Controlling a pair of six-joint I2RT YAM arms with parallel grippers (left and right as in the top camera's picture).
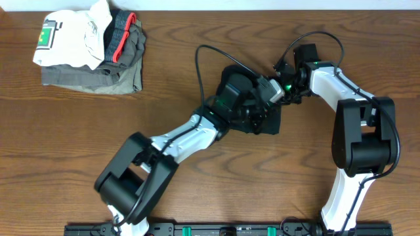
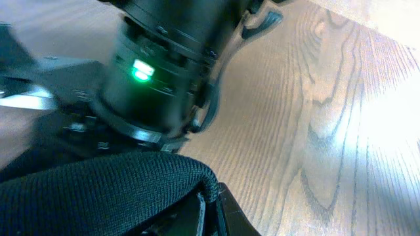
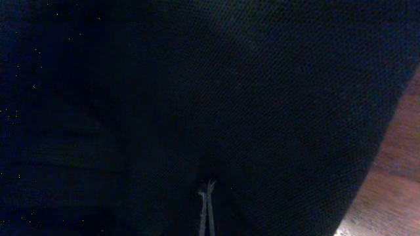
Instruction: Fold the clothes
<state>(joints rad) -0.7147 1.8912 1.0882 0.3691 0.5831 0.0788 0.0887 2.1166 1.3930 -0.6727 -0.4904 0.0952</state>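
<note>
The black garment [image 1: 269,122] lies bunched in a small heap at the table's centre right, mostly hidden under both arms. My left gripper [image 1: 252,109] reaches in from the lower left and is shut on a folded edge of the black fabric [image 2: 118,190], pinched at the jaws [image 2: 211,204]. My right gripper [image 1: 272,93] reaches in from the right, close against the left one. Its view is filled with the dark knit fabric [image 3: 262,98], and its jaws [image 3: 207,211] are closed together in the cloth. No lettering or tag shows.
A folded pile sits at the far left: a white garment with a green patch [image 1: 65,36] on top of grey garments with red trim [image 1: 115,69]. The right arm's wrist with a green light [image 2: 141,69] hangs just in front of the left camera. Bare wood table [image 2: 328,131].
</note>
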